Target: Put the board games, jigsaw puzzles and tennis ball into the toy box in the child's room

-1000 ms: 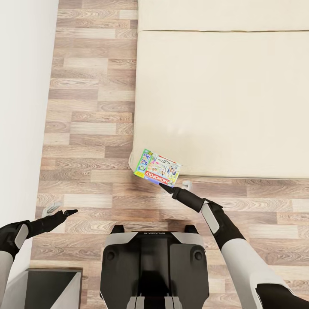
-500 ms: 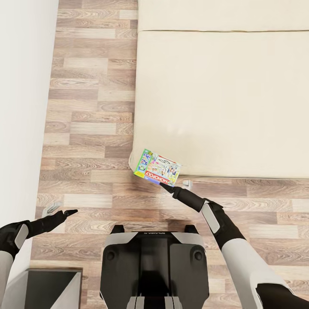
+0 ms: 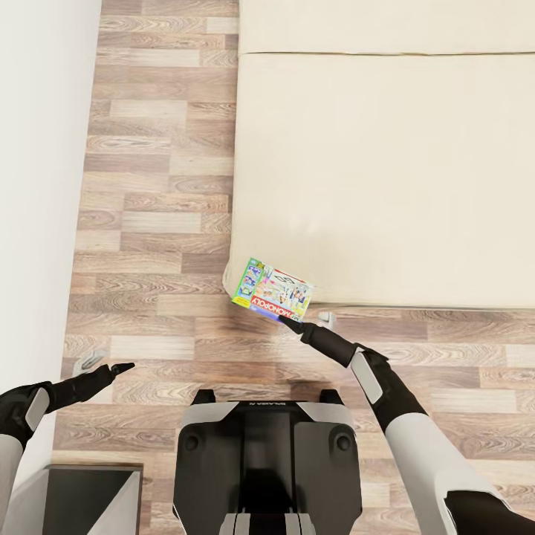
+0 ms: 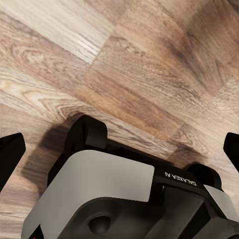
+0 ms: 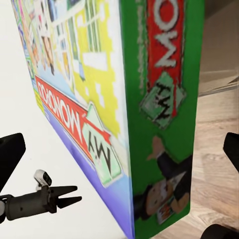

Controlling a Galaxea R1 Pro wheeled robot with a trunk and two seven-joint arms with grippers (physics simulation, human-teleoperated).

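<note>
Fingertips of our right gripper (image 3: pixel 290 321) are sitting just at the near edge of the board game (image 3: pixel 271 290), and in the right wrist view the black tips (image 5: pixel 11 152) are showing at both margins with the green spine of the box (image 5: pixel 162 109) between them — so we are reading the jaws as spread wide, not closed on anything. The box, printed MONOPOLY, is lying on the near left corner of the bed (image 3: pixel 386 178), overhanging the mattress edge a little toward the wood floor (image 3: pixel 148 223). We are judging this as the approach to the first pick-up: one toy from the bed is being lined up and nothing is lifted yet. The next move is calling for a small push forward so both fingers straddle the thin side, then a firm close before raising it, since a nudge could tip the box off the corner. Our left gripper (image 3: pixel 111 369) is hanging off to the side over the floor, its tips (image 4: pixel 10 154) spread apart and holding nothing — below it the robot's base (image 4: pixel 124 194) is showing. We cannot make out how far the fingers overlap the box.
</note>
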